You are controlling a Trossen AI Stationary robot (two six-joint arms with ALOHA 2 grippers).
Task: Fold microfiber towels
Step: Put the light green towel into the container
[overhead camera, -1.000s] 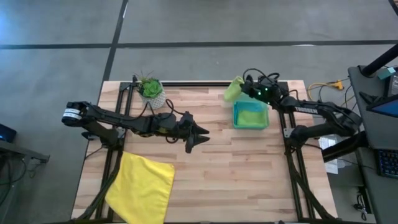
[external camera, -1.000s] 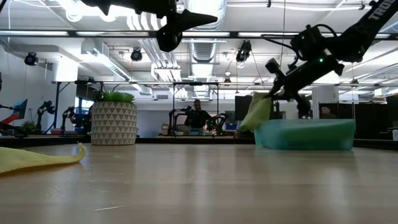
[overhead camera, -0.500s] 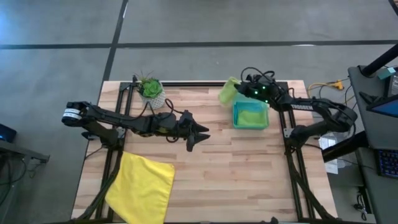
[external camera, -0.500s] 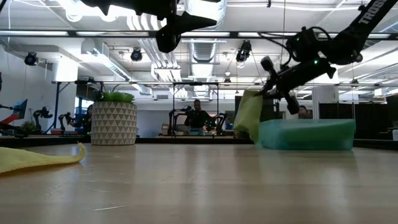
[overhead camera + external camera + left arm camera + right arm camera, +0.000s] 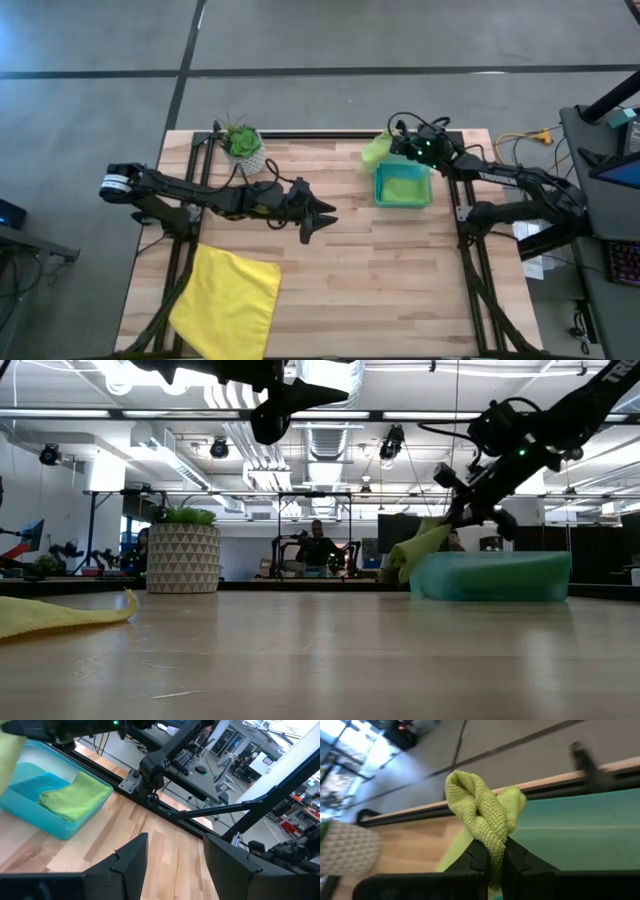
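My right gripper (image 5: 393, 148) is shut on a bunched lime green microfiber towel (image 5: 376, 150) above the table's far edge, just beyond the far left corner of the teal bin (image 5: 380, 198). Inside the bin lie a folded lime green towel (image 5: 75, 796) and a teal towel (image 5: 35, 785). A bright yellow towel (image 5: 228, 298) lies spread on the table's near left part, one corner over the near edge. My left gripper (image 5: 322, 214) hangs open over the middle of the table, high above it, with nothing between its fingers (image 5: 131, 862). My right gripper pinches a bunched fold of the lime towel (image 5: 492, 842) between its two fingers, several layers thick. The cloth bulges out past the fingertips. The fingers slant downward from the table's right. The towel (image 5: 418, 546) trails below the gripper, clear of the table, its low end beside the bin's wall.
A potted plant (image 5: 243, 147) in a patterned white pot stands at the far left of the table. The wood between the yellow towel and the bin (image 5: 490, 576) is bare. Black frame rails run along both table sides.
My right gripper swung the lime towel a little toward the table's left, then back toward the bin, tipping as it went. The towel, which hung down low half a second ago, now trails higher and more sideways from the shut fingers.
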